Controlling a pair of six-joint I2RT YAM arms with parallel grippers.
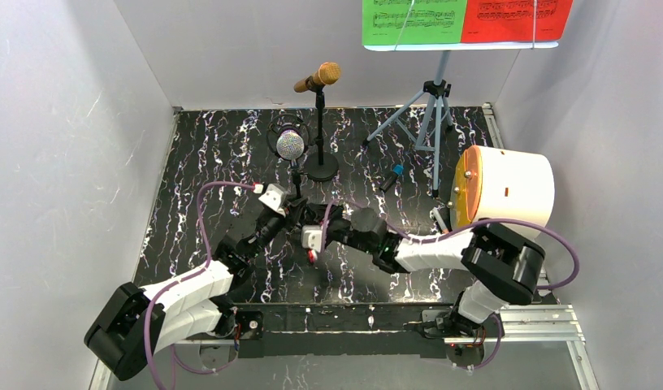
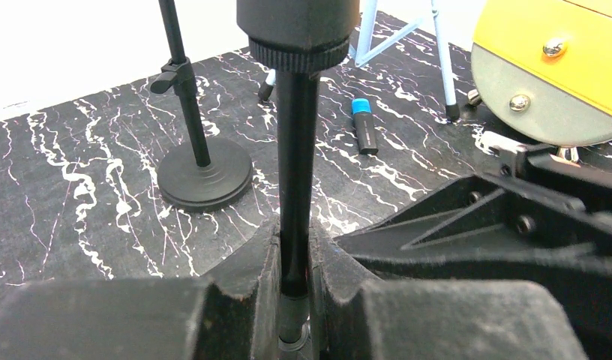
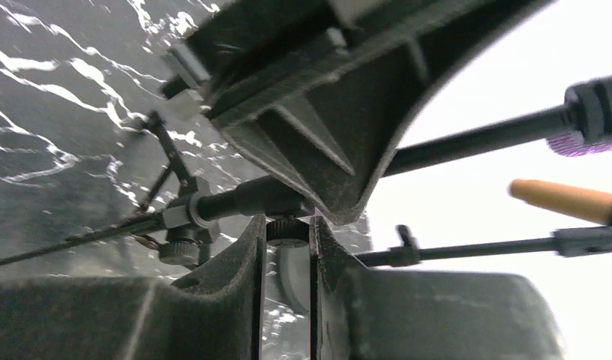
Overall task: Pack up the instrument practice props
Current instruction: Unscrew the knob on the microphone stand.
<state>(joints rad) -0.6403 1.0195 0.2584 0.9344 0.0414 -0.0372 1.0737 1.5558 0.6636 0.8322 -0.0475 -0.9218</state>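
I had the left gripper clenched on the mic mount, the right gripper pinching its knob beside it; overtwisting could tip the purple microphone.

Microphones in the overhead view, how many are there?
2. The gold microphone sits on the round-base stand toward the back. The purple glitter microphone tops the nearer stand, whose pole the left gripper clamps. None looks hidden.

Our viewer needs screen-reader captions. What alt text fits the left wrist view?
The left gripper clamps an upright thin black mic mount. Behind, on the marbled table: a second mount's round base, a blue-capped marker, pale blue tripod legs.
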